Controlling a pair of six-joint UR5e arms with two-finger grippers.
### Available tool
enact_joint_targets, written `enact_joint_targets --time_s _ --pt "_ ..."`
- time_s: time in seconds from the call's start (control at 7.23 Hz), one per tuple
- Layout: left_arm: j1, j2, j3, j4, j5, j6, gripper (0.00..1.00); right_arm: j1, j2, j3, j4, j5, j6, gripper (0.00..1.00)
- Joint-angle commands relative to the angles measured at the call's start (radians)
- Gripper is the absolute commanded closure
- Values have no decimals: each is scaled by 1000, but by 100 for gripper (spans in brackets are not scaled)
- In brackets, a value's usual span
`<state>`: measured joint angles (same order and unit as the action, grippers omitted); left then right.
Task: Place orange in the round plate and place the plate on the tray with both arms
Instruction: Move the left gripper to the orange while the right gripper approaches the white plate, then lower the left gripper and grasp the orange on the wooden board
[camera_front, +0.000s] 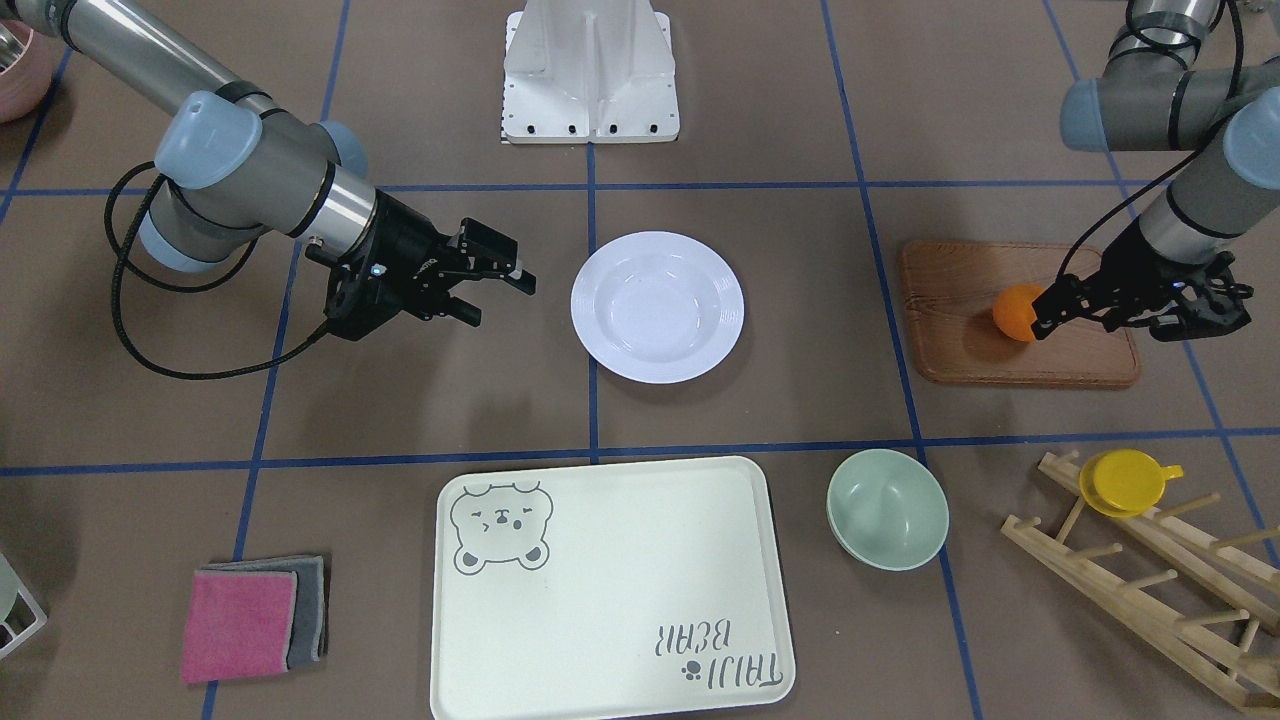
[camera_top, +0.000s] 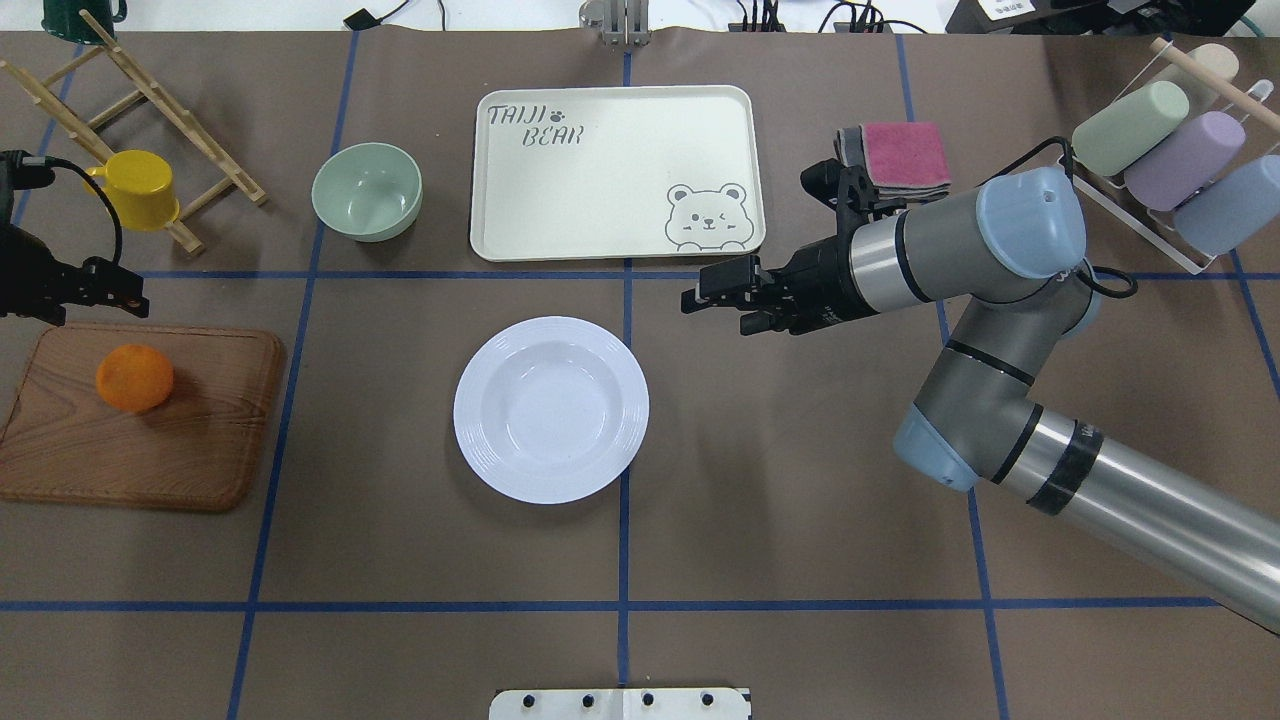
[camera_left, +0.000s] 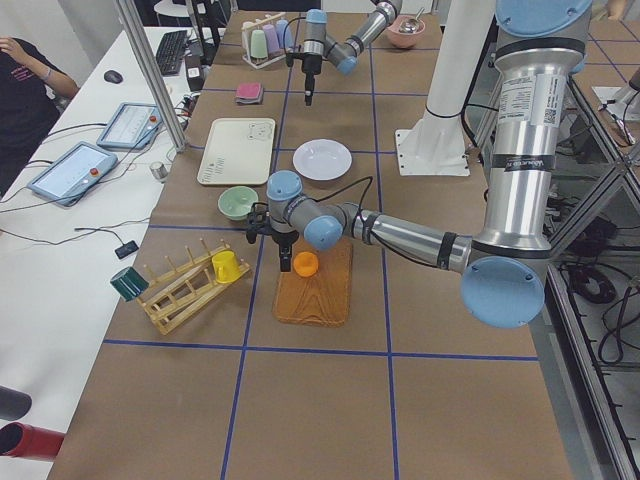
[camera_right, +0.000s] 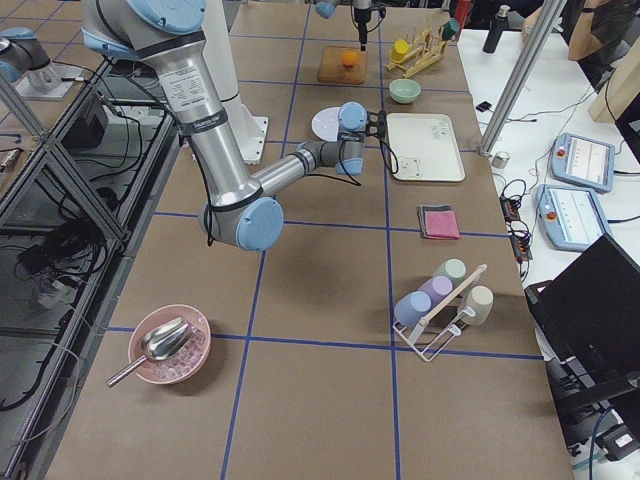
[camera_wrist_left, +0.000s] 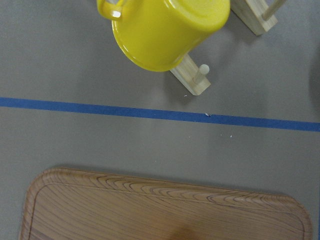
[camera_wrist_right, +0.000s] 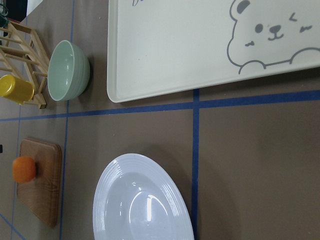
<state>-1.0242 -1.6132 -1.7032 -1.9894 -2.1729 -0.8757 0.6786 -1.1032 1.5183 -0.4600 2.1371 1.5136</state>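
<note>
The orange (camera_front: 1015, 312) lies on a brown wooden board (camera_front: 960, 350) at the robot's left end of the table. My left gripper (camera_front: 1135, 312) hangs open just above the board next to the orange, holding nothing. The white round plate (camera_front: 657, 307) sits empty at the table's middle. My right gripper (camera_front: 495, 295) hovers open a short way off the plate's side, also with nothing in it. The cream tray (camera_front: 600, 600) with the bear drawing lies empty on the far side of the plate from the robot. In the right wrist view the plate (camera_wrist_right: 140, 200), the tray (camera_wrist_right: 200, 50) and the orange (camera_wrist_right: 24, 169) all show.
A pale green bowl (camera_front: 887, 508) stands beside the tray. A wooden rack (camera_front: 1150, 580) holds a yellow cup (camera_front: 1125, 482). Pink and grey cloths (camera_front: 250, 620) lie on the tray's other side. The white robot base (camera_front: 590, 75) is behind the plate. A person (camera_left: 30, 70) sits at a side desk.
</note>
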Motion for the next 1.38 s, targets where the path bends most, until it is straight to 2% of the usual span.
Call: enact_joint_targets --time_s 0.0,0.28,1.11,1.24 --pt "56 7 58 -127 33 -81 2 -30 2 0 4 -32 5 1" --pt "70 18 105 -209 35 -110 2 -33 0 0 6 -34 5 1" --pt "121 59 54 -226 58 -137 2 -44 0 2 6 -51 7 1" --pt "130 67 48 -226 59 -138 8 -44 0 2 6 -51 7 1"
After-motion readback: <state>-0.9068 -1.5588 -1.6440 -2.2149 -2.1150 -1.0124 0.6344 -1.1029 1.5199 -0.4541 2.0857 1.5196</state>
